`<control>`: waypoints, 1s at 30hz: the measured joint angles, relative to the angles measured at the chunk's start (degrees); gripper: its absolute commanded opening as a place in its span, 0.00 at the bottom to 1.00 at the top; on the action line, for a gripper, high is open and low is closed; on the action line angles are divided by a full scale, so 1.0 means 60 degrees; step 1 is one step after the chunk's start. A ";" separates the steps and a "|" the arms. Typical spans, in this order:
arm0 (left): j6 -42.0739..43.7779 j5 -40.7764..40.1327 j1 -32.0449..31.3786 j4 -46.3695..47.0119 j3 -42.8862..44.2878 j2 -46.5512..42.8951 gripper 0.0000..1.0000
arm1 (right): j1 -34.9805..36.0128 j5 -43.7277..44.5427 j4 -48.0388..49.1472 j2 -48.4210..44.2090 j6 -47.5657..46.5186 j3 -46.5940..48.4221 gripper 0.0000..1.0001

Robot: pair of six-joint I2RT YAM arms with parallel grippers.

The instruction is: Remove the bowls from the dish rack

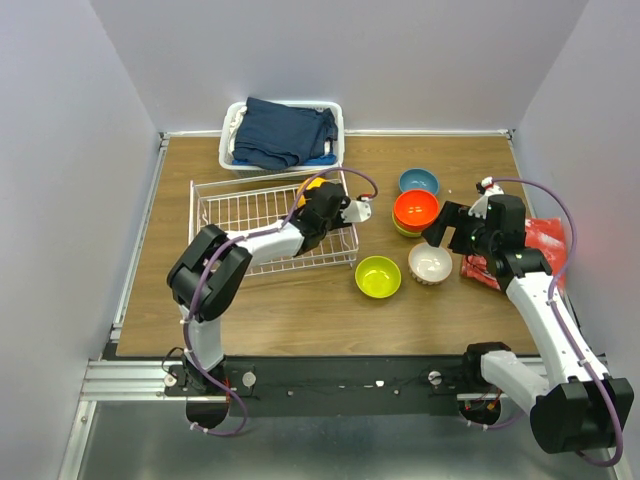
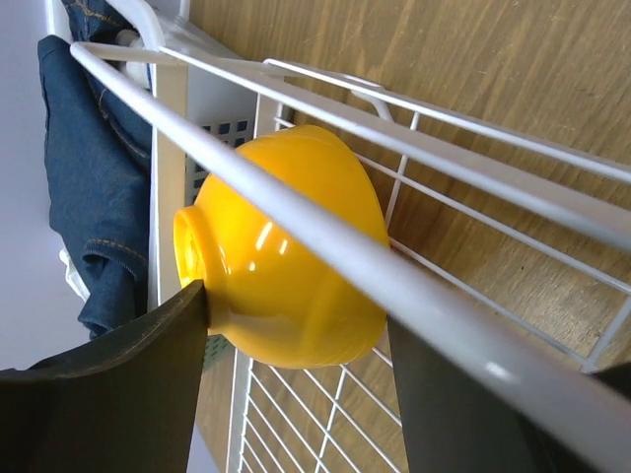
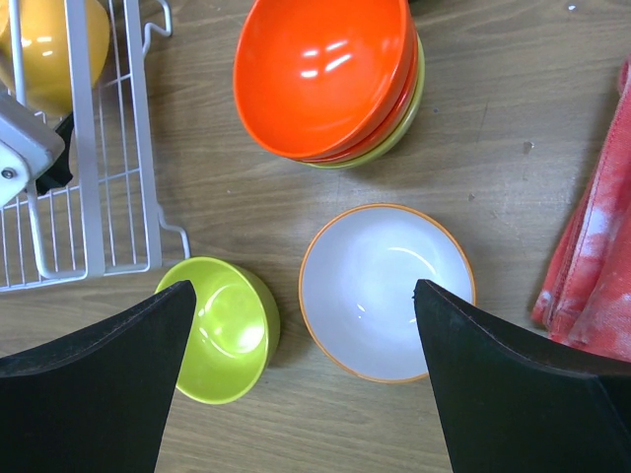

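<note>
An orange-yellow bowl (image 2: 286, 246) lies on its side in the far right corner of the white wire dish rack (image 1: 230, 215). My left gripper (image 2: 296, 315) is shut on it, one finger on its foot and the other against its rim behind a rack wire (image 2: 444, 320). On the table right of the rack stand a blue bowl (image 1: 418, 181), a stack with red-orange bowls (image 3: 325, 69) on a lime-green one (image 3: 409, 123), a lime-green bowl (image 3: 222, 330) and a white bowl (image 3: 385, 286). My right gripper (image 3: 304, 286) hangs open above the last two, holding nothing.
A white plastic basket (image 1: 283, 130) with dark blue jeans sits behind the rack at the back. A red cloth (image 1: 545, 240) lies at the right edge of the table, beside my right arm. The wooden table is walled on three sides.
</note>
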 measured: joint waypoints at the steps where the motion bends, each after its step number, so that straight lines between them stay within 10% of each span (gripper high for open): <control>1: -0.0066 -0.0007 0.0004 -0.0029 0.0000 -0.0026 0.44 | 0.0000 0.0000 -0.0004 0.0000 0.0000 0.0004 1.00; 30: -0.4557 0.0098 0.0565 -0.2433 0.0506 -0.2000 0.06 | 0.0000 -0.0863 0.0029 -0.0321 0.0113 0.0142 0.99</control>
